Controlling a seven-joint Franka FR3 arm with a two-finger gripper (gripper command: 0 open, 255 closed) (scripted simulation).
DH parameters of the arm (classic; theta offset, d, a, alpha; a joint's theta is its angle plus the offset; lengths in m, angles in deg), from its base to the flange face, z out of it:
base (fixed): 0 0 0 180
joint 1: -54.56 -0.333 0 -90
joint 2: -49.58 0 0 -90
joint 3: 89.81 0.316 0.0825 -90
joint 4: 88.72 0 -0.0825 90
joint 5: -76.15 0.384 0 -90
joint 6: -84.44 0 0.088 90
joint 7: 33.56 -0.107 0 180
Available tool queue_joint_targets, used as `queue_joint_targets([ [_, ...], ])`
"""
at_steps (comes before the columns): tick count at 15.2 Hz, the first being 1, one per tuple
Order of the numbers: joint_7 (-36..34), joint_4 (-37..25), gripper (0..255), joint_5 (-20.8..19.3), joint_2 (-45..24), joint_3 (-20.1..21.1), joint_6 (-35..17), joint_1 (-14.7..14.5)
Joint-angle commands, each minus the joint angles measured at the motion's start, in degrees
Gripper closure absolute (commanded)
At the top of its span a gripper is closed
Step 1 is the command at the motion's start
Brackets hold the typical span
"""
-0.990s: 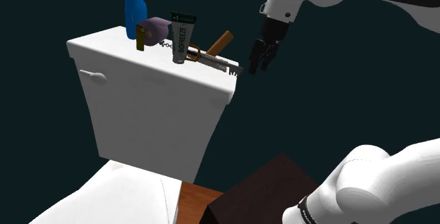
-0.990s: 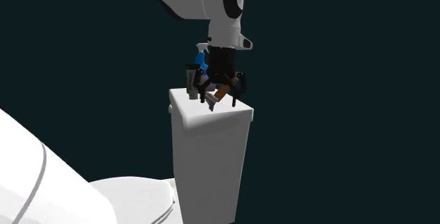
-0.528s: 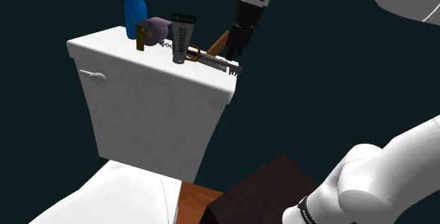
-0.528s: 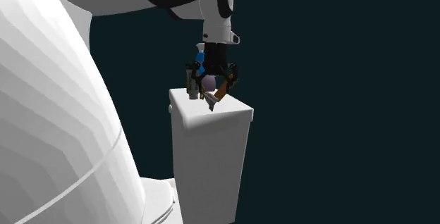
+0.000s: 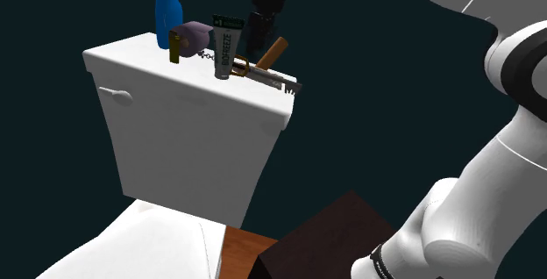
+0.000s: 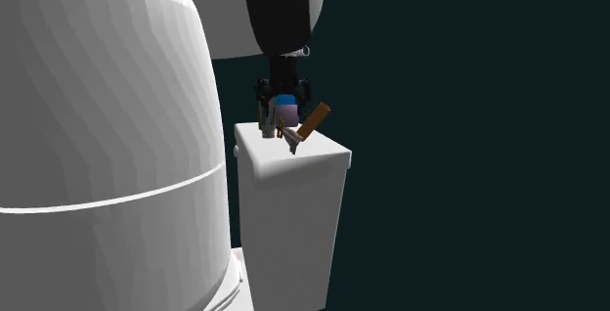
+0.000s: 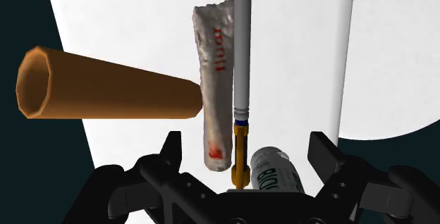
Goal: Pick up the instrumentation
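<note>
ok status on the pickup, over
Gripper open, over the tank lid. Slim grey rod lined up between the fingers, not clasped. Crumpled silver tube lies right beside it, brown handle close.

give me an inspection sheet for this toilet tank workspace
surface: white toilet tank lid, things clustered along one edge
job's things: thin grey rod with gold tip, likely the instrument, lying on the lid, in line between the fingers, not held
clutter: crinkled silver tube beside the rod; brown tapered handle; grey green-capped tube; blue bottle; purple roll
grippers: black gripper open, over the rod, touching nothing
cables: nothing seen
surroundings: white toilet seat, dark box stand, dark backdrop
</note>
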Motion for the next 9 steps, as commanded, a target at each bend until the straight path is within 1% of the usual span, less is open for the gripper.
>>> queue_joint_targets([
  [1, 0.8, -1.8, 0, -0.3, -1.7, 0.4, -0.3, -0.4],
  [7, 1.0, 4.4, 0, -0.1, -0.5, 0.4, -5.3, -0.4],
  [9, 1.0, 4.9, 0, -0.1, -0.4, 0.4, -5.8, -0.4],
])
